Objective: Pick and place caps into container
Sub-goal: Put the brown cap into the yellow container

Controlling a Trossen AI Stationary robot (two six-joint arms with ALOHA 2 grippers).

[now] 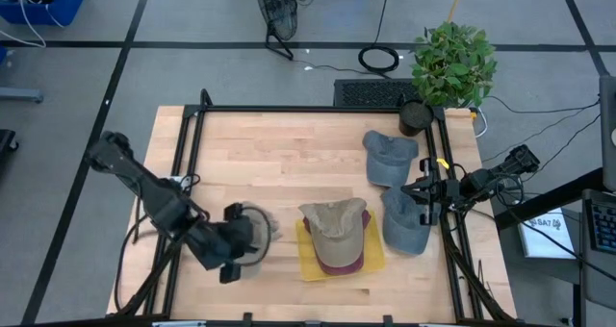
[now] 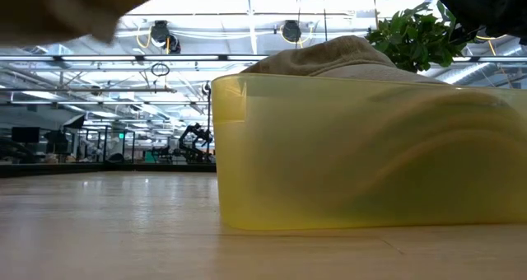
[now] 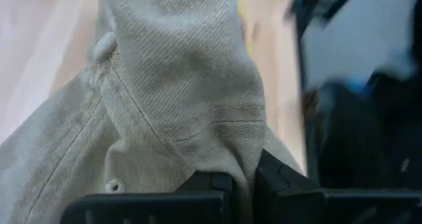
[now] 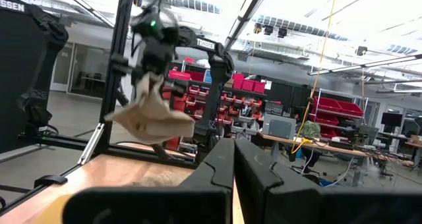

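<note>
My left gripper (image 1: 239,242) hangs over the table's near left part, shut on a khaki cap (image 1: 260,233). The right wrist view shows that cap (image 4: 150,117) dangling in the air. The yellow container (image 1: 310,264) stands at the near middle. In it a second khaki cap (image 1: 335,223) lies on a maroon cap (image 1: 354,264). Two grey-blue caps (image 1: 389,158) (image 1: 404,223) lie on the wood at the right. My right gripper (image 1: 422,190) waits shut above the table's right edge, holding nothing. My left gripper pinches a bunched fold of the khaki cap's crown cloth (image 3: 245,159) between its two fingers (image 3: 210,183). The fingers slant down toward the table. The cap hangs slack below them (image 4: 158,125), lifted clear of the table.
A potted plant (image 1: 452,62) in a black pot (image 1: 416,117) stands at the far right corner. A black frame rail (image 1: 318,109) runs along the far edge and both sides. Bare wood lies between the held cap and the far rail.
</note>
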